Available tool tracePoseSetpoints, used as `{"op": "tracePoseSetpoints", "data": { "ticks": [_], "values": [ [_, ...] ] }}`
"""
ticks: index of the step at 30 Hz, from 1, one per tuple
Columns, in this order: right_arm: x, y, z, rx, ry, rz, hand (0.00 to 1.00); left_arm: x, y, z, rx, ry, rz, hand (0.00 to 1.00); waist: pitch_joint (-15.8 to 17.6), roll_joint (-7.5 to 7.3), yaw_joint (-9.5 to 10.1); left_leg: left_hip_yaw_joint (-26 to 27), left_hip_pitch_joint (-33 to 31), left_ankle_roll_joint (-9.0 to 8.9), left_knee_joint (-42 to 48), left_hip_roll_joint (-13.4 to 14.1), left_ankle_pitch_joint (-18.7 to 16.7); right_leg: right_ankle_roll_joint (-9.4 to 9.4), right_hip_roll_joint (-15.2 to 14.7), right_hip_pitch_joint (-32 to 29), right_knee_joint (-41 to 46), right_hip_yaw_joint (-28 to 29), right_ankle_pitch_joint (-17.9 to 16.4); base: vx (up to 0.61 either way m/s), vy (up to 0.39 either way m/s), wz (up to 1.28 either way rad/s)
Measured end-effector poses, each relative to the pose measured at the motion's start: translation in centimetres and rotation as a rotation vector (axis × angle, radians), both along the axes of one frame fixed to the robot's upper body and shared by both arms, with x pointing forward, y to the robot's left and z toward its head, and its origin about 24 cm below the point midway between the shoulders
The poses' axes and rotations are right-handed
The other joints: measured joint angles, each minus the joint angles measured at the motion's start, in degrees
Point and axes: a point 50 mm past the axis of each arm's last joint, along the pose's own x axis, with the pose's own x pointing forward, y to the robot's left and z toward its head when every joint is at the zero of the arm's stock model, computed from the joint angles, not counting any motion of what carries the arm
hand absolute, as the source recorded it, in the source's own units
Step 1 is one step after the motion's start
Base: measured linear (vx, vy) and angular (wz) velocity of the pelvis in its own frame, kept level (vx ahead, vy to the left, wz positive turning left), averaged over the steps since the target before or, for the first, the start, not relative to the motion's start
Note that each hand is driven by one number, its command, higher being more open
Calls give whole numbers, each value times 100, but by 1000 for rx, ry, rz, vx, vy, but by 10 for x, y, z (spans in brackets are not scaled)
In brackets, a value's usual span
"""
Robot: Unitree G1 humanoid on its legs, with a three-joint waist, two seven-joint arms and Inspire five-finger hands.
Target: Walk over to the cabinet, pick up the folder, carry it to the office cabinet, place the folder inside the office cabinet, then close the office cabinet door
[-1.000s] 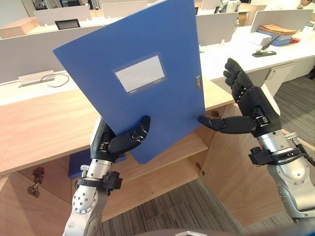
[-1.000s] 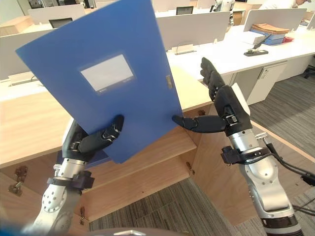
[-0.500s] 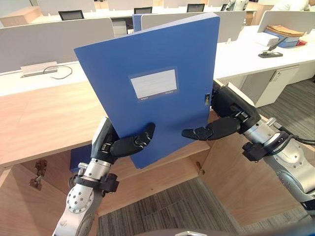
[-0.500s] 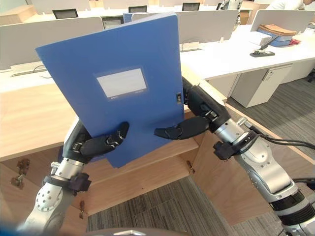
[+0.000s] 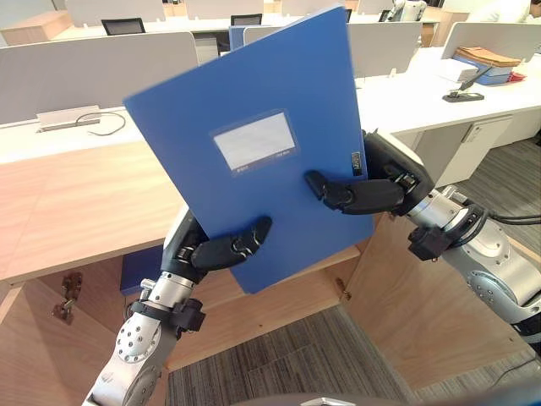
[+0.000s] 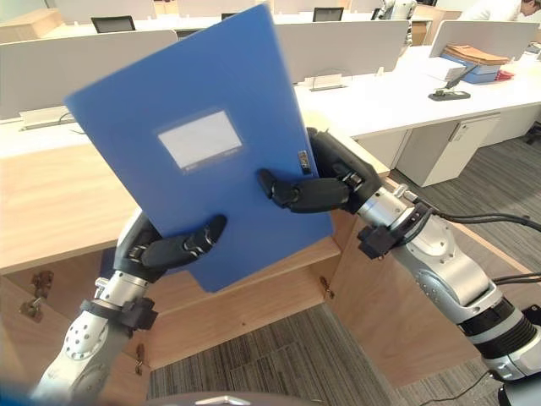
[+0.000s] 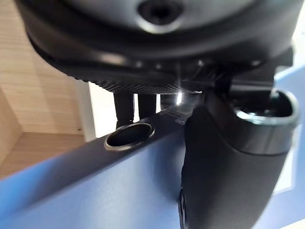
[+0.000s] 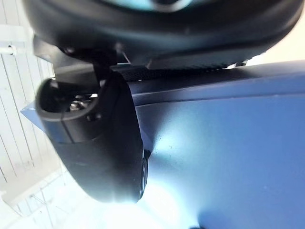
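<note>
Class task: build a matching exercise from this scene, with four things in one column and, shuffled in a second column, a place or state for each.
Column one:
1. folder
2. left hand
3. right hand
4. label

Column two:
a. clamps the folder's right edge
b. held up, tilted, in front of the wooden cabinet
c. white, on the folder's front
d. grips the folder's left edge

Pairs: 1-b, 2-d, 3-a, 4-c

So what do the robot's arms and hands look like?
The arms are rounded silver-grey metal, with black clamp rings at the wrists. The left hand and right hand are black and chunky, like thick gloves, with fat thumbs.
</note>
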Motion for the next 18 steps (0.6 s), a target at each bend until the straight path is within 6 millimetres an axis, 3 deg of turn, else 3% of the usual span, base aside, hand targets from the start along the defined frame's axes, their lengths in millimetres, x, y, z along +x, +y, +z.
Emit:
{"op": "tracePoseSetpoints", "data": {
  "ticks": [4, 7, 12, 13, 16, 18],
  "values": [
    [-9, 11, 5, -144, -119, 23, 0, -13, -9, -44, 80, 232, -150, 100, -50, -4, -39, 177, 46, -29, -3, 13, -20, 5, 31, -44, -14, 161, 33, -11, 0, -21],
    [-38, 43, 21, -186, -323, 147, 0, -38, -30, -85, 91, 441, -325, 100, -111, -12, -181, 270, 55, -55, -5, 51, -30, -1, 85, -96, -1, 227, 39, 0, -14, -16],
    [-76, 67, 41, -62, -628, 244, 0, -66, -47, -131, 115, 629, -490, 100, -201, -61, -237, 318, 91, -73, -16, 96, -30, -10, 130, -92, 12, 247, 44, 7, -8, -5],
    [-81, 67, 47, -11, -680, 240, 0, -75, -41, -152, 168, 714, -491, 100, -272, -66, -237, 332, 97, -76, -30, 96, -33, -12, 131, -92, 16, 250, 41, 0, 0, 0],
    [-83, 66, 46, 10, -694, 240, 0, -87, -24, -179, 333, 837, -491, 100, -337, -46, -237, 347, 109, -113, -33, 95, -58, -21, 132, -92, 34, 257, 34, 0, 0, 0],
    [-84, 69, 28, -26, -627, 244, 0, -93, -9, -190, 490, 872, -507, 100, -356, -73, -226, 345, 116, -122, -34, 89, -49, -27, 132, -113, 59, 275, 30, 0, 0, 0]
  ]
}}
